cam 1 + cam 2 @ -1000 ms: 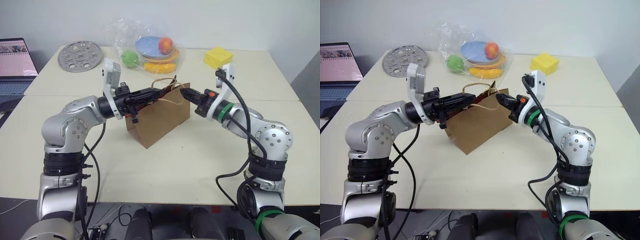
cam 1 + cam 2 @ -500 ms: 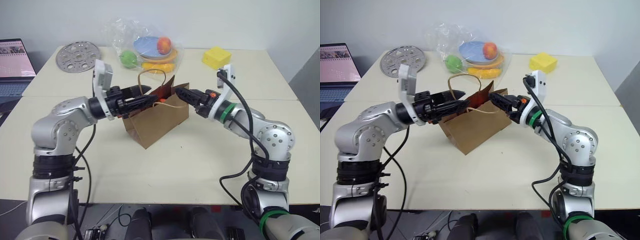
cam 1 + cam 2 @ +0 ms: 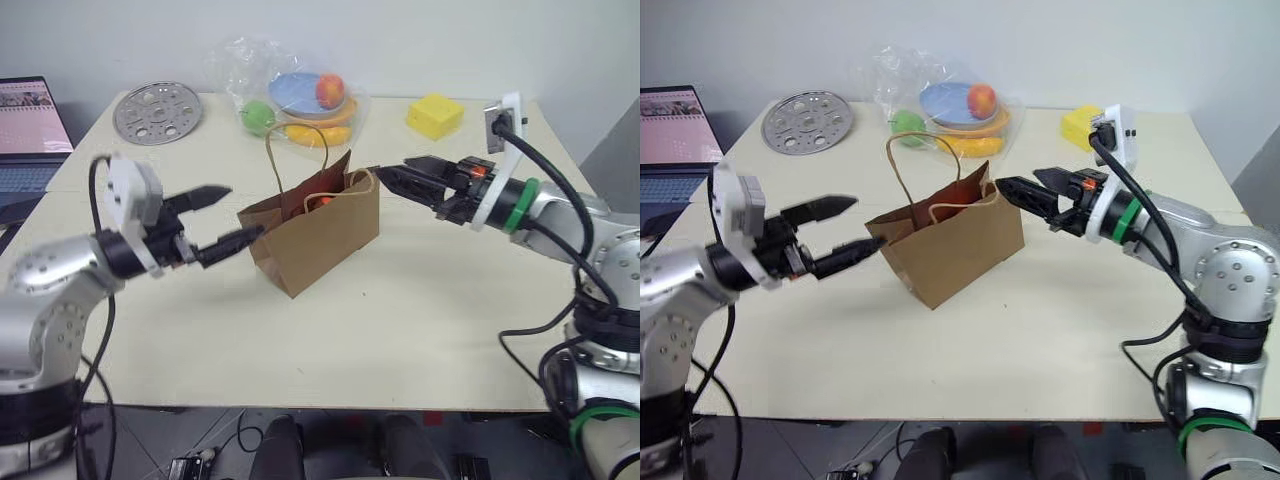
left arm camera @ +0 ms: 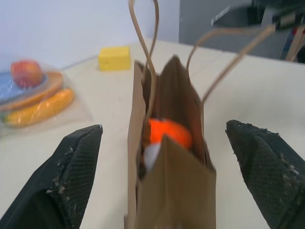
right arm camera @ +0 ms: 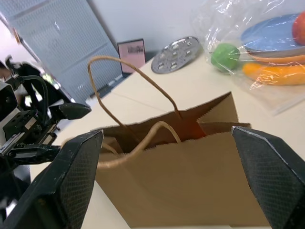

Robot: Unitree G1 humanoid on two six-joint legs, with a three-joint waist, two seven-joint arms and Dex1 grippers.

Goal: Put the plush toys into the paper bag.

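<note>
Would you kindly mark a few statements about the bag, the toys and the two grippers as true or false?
1. The paper bag stands upright on the table. True.
2. The left gripper is shut on a bag handle. False: it is open, apart from the bag.
3. The orange carrot toy is inside the bag. True.
4. The right gripper holds the egg toy. False: it is open and empty; something white, likely the egg, sits in the bag beside the carrot.
5. The yellow block is in the bag. False: it lies on the table behind it.
</note>
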